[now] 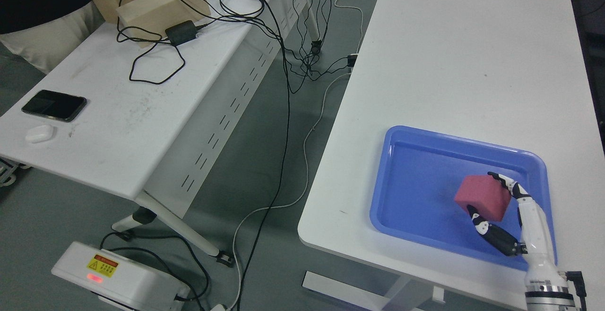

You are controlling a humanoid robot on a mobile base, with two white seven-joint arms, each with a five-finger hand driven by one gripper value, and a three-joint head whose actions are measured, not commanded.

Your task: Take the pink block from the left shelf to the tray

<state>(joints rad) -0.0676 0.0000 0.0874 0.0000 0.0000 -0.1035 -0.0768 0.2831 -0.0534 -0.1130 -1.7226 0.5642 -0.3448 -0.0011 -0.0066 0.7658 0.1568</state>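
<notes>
One robot hand [502, 216] shows, the right one, arm coming up from the bottom right corner. Its black-tipped fingers [501, 179] pinch the pink block [483, 197]: one finger hooks over the block's upper right edge, thumb pushes in from below. Block sits tilted, w/ one corner pointing up-left, inside the blue tray [401, 159], toward the tray's right half; can't tell if it touches the tray floor. Tray lies at the near end of the white worktop [463, 56] on the right, close to the front edge. Left arm not in view.

2nd white worktop [118, 112] stands at left, across a grey floor gap strung w/ black & white cables [283, 126]. On it: a black phone [54, 105], a white earbud case [40, 133] just in front of the phone, a black power adapter [180, 33], and a pale wooden block [163, 6] behind the adapter. White box w/ yellow warning label [116, 278] sits on the floor, lower left.
</notes>
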